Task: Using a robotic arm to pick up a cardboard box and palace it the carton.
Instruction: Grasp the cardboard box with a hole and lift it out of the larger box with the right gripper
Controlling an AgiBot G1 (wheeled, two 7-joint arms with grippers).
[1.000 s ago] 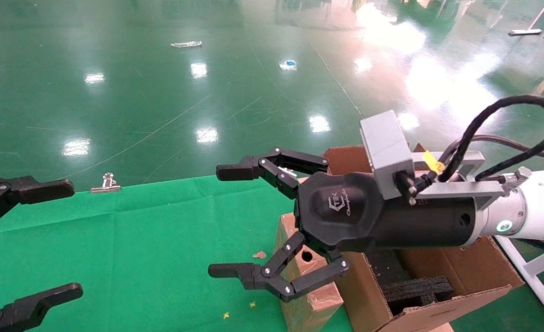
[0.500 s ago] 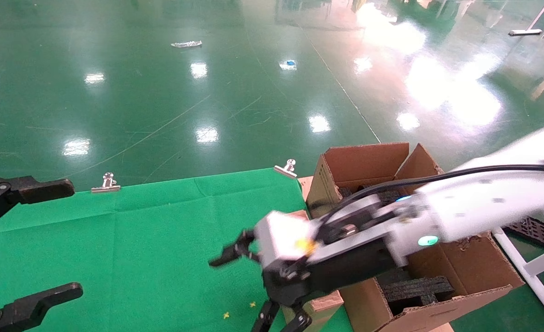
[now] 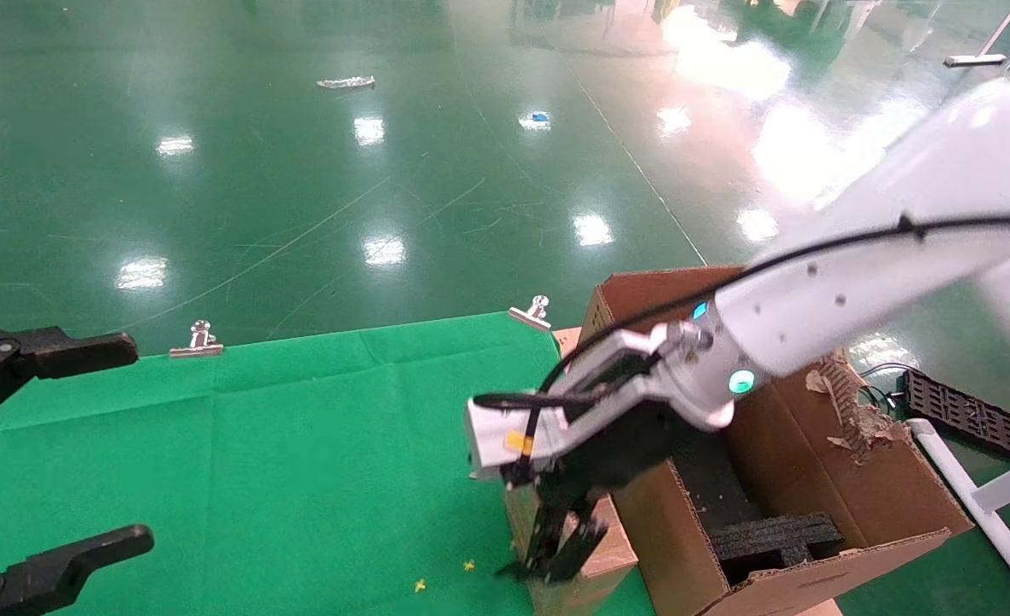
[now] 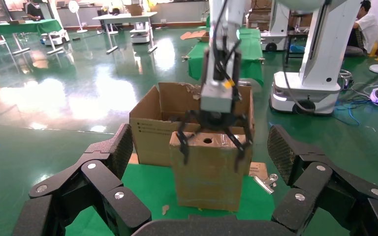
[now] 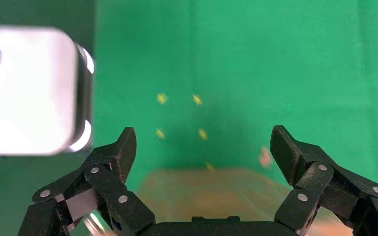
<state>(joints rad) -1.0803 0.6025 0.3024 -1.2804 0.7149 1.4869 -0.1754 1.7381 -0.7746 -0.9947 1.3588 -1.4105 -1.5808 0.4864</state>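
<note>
The cardboard box (image 3: 595, 560) is a small, narrow brown box with a round hole in its top face. It stands upright on the green cloth, against the carton (image 3: 856, 505). The robotic arm on the right reaches down from above the carton. Its right gripper (image 3: 556, 549) is open and points down beside the box, on the cloth side. In the left wrist view its fingers (image 4: 184, 145) hang beside the upper edges of the cardboard box (image 4: 206, 179). The right wrist view shows the right gripper (image 5: 204, 142) wide apart above the green cloth, beside the cardboard box (image 5: 216, 194). The left gripper (image 3: 111, 445) is parked open at the left.
The green cloth (image 3: 300, 445) covers the table and is held by metal clips (image 3: 199, 338) at its far edge. Black foam blocks (image 3: 775, 535) lie inside the carton, which has a torn flap (image 3: 847, 402). A white pipe frame (image 3: 976, 505) and a black grid (image 3: 963, 411) lie to the right.
The right arm has swung from level, in front of the camera, to pointing down. Its open gripper has dropped beside the cardboard box. The left gripper has not moved.
</note>
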